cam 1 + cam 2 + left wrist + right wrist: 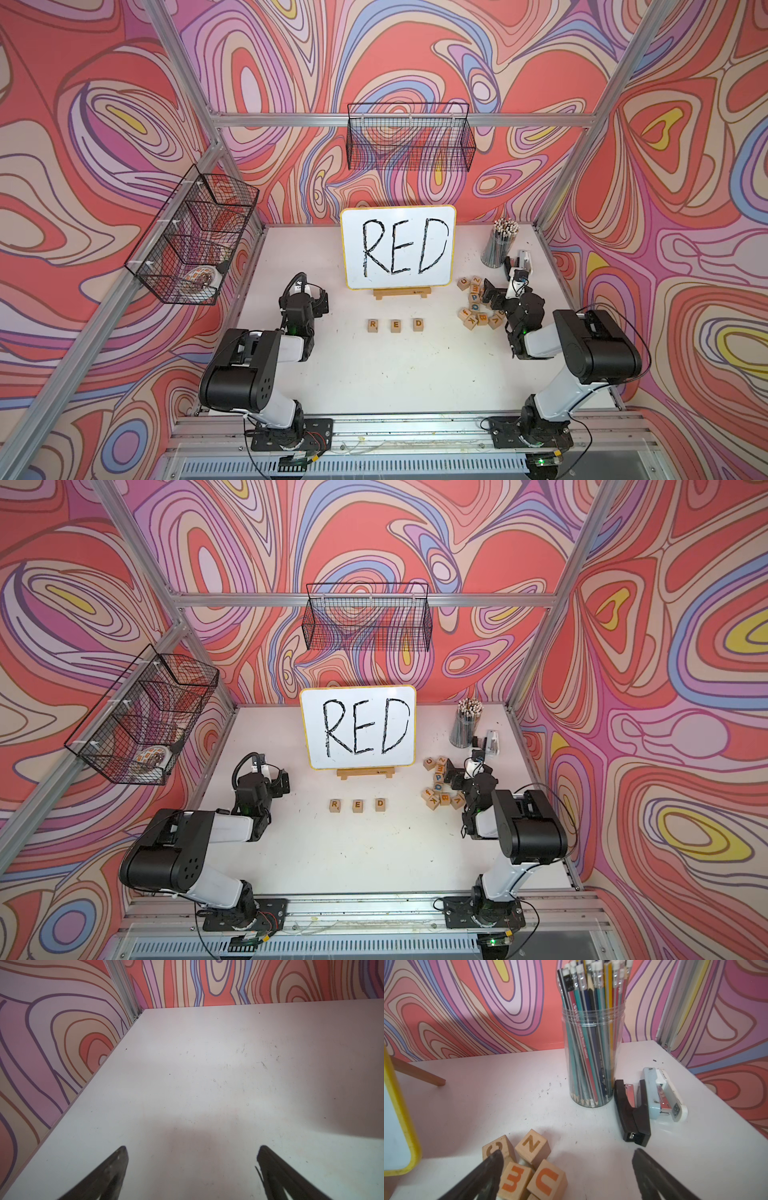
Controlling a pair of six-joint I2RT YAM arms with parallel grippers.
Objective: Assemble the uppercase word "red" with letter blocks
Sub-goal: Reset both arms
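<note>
Spelling RED: R block [372, 325], E block [395, 325], D block [418, 324] are sitting in row before whiteboard [397, 247]. We are judging them light, rigid, smooth; pinching opposite flat faces suits. Left gripper [192, 1149], right gripper [566, 1151] are gaping wide, empty.

Light-wood letter blocks [395, 325], orange print; yellow-rimmed white board [398, 247]; swirly pink-red walls [104, 124].

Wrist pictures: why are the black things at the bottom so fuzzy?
Left wrist view: the jaws sit very near the lens, so they blur; a soft shadow darkens the table. Right wrist view: same blurred jaws, yet the pencils look sharp.
</note>
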